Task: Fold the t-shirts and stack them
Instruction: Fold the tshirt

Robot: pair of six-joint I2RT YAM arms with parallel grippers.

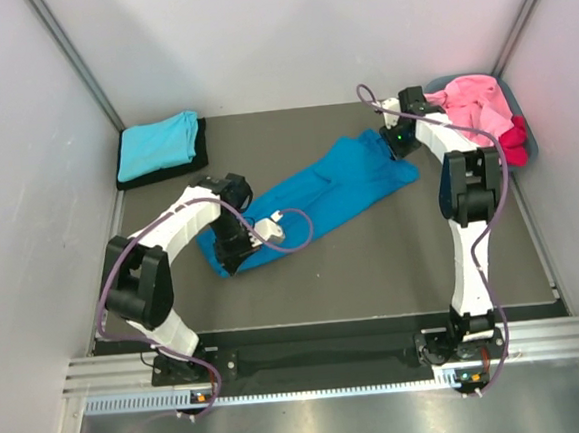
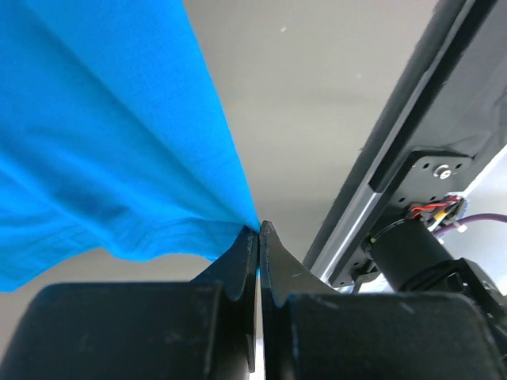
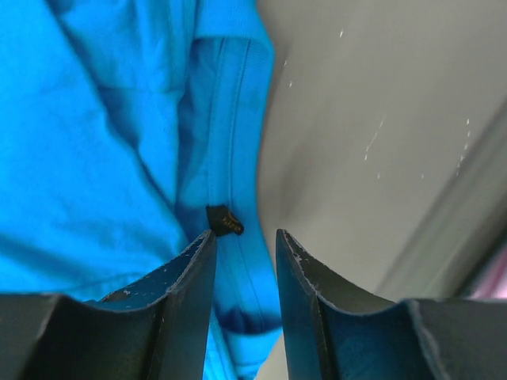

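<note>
From above, a bright blue t-shirt [image 1: 337,188] lies stretched across the middle of the bench [image 1: 394,268], running from 8 o'clock to 2 o'clock. The left hand [image 1: 231,259] sits at its 8 o'clock end and the right hand [image 1: 396,146] at its 2 o'clock end. The left wrist view shows the left hand clenched on a corner of the shirt's edge. The right wrist view shows the right hand released, fingers apart over blue cloth.

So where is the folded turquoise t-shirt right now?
In the top view, the folded turquoise cloth t-shirt lies at the far left corner of the table, on a black pad.
</note>
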